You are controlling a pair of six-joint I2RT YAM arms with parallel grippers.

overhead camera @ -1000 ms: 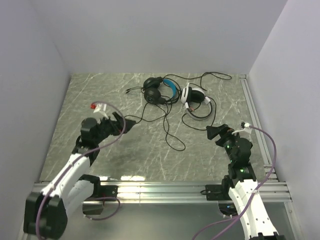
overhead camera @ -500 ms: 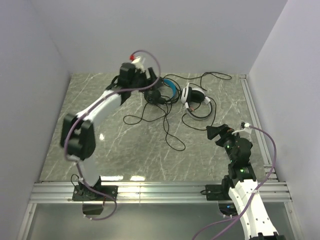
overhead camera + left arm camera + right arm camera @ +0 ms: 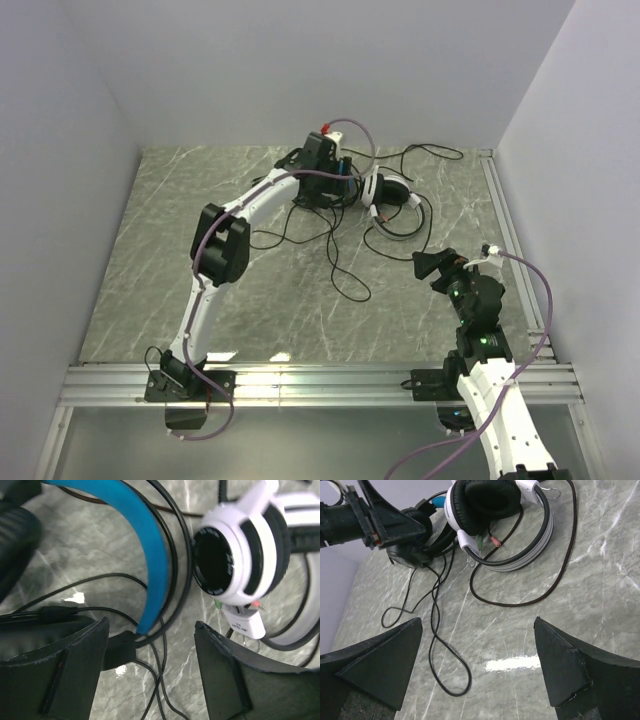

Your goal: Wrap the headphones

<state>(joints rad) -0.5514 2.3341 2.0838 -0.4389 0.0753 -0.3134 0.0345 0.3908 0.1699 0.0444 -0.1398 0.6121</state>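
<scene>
**A:** Where are the things you're wrapping?

**B:** At the far middle of your table (image 3: 150,250). The black headset (image 3: 17,535) sits just left of the white headset (image 3: 520,555), and their thin cables (image 3: 437,645) cross.

**A:** And your grippers?

**B:** Your left gripper (image 3: 150,630) straddles the end of the blue headband (image 3: 150,555), jaws apart and not pinching. Your right gripper (image 3: 477,625) hovers nearer you, spread wide, with nothing between its jaws.

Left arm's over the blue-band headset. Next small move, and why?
Probably lower the left tool slightly and close on the blue headband. Its lower end sits between the open fingers, not yet gripped. Thin cables cross underneath, so a short descent seems safest.
</scene>
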